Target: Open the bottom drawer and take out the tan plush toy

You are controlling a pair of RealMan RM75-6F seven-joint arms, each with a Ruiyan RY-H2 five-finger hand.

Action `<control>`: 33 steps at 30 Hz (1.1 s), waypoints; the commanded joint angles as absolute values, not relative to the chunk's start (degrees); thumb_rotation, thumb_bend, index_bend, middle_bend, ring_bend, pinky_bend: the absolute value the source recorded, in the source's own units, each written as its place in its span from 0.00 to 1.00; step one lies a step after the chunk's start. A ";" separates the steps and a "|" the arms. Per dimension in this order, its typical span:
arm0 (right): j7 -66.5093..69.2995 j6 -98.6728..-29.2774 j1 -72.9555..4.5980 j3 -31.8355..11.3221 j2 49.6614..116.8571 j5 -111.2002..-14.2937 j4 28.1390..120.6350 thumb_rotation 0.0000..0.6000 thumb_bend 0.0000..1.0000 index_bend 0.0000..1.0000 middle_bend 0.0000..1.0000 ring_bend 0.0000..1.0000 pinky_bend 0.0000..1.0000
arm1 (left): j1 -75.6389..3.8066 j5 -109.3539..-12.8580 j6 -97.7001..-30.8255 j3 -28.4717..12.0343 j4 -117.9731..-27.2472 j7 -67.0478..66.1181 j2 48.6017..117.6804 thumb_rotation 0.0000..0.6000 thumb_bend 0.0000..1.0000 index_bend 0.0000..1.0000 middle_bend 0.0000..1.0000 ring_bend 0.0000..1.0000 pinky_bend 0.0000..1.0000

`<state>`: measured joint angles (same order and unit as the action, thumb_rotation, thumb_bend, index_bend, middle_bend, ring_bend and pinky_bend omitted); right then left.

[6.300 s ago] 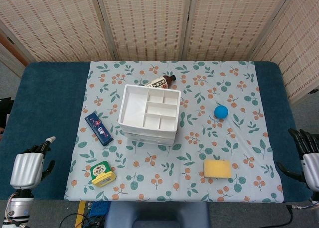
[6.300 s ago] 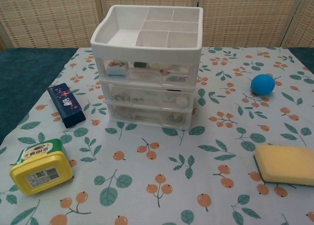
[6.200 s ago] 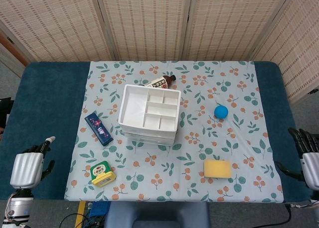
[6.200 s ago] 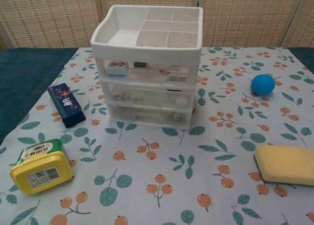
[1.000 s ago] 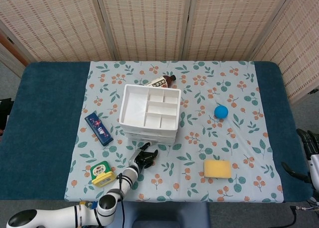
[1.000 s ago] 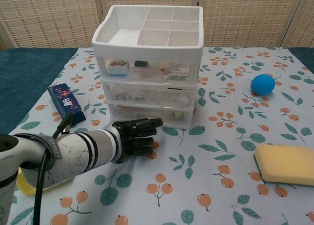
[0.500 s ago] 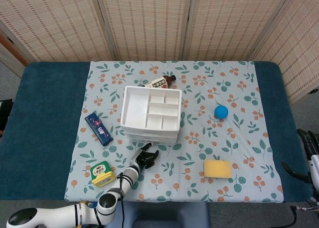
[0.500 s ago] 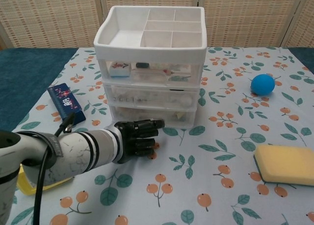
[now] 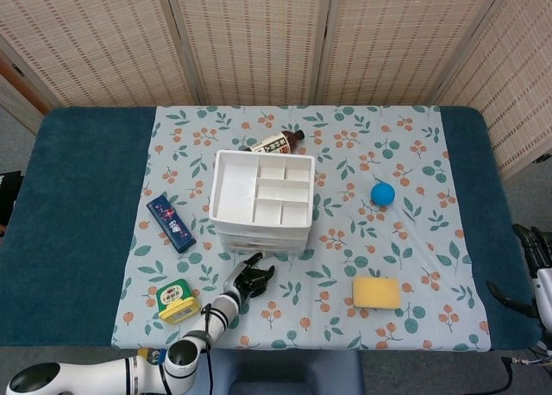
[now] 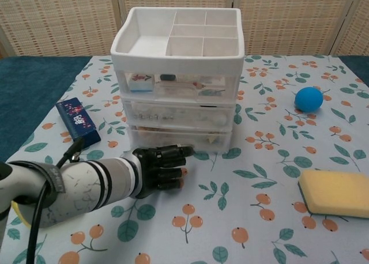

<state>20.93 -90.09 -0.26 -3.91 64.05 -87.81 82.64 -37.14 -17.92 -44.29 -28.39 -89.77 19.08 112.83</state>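
The bottom drawer (image 10: 180, 138) of the white drawer unit (image 10: 179, 74) sat at the base of the stack, its clear front slightly pulled out past the two drawers above it; the chest view showed small pale and tan shapes behind that front, but whether any of them was the tan plush toy could not be told. The head view showed the unit's open, partitioned top tray (image 9: 262, 197) from above and the drawer fronts at a steep angle. The left hand (image 10: 160, 168) lay low over the flowered cloth (image 10: 259, 160) just before the bottom drawer, its dark fingers (image 10: 173, 154) loosely curled and reaching toward the drawer front, with nothing seen in their grasp; whether the fingertips touched the drawer could not be told. In the head view the same hand (image 9: 248, 280) showed just in front of the unit. Only the head view caught the right hand (image 9: 536, 261), partly cut off at the worktop's (image 9: 78, 197) right edge, its fingers apart and empty. Only that view also showed a brown bottle (image 9: 278, 141) lying behind the unit. Both views showed a blue box (image 10: 78, 123) to the unit's left, a blue ball (image 10: 308, 98) to its right and a yellow sponge (image 10: 337, 192) nearer the front; a yellow-lidded tub (image 9: 178, 301) was plain in the head view.
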 commanded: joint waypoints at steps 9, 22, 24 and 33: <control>20.85 -90.24 -0.13 -3.81 64.08 -87.92 82.69 1.00 0.23 0.00 0.07 0.00 0.00 | -35.89 -18.93 -44.34 -27.28 -91.23 19.61 112.19 1.00 0.46 0.30 1.00 1.00 1.00; 21.03 -90.51 0.09 -3.68 64.26 -88.06 82.50 1.00 0.23 0.00 0.07 0.00 0.00 | -34.43 -21.24 -45.65 -24.95 -93.72 19.21 111.36 1.00 0.46 0.16 1.00 1.00 1.00; 21.10 -90.52 0.07 -3.69 64.27 -88.11 82.44 1.00 0.23 0.00 0.07 0.00 0.00 | -34.09 -21.87 -46.28 -24.53 -94.34 19.00 111.18 1.00 0.46 0.08 1.00 1.00 1.00; 21.55 -90.58 0.05 -3.65 64.44 -88.28 81.95 1.00 0.23 0.00 0.07 0.00 0.00 | -31.91 -24.89 -50.52 -22.59 -98.54 17.47 109.22 1.00 0.46 0.03 1.00 1.00 1.00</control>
<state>21.56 -90.57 0.05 -3.65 64.43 -88.28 81.95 -32.24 -24.63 -50.20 -22.85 -98.09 17.72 109.57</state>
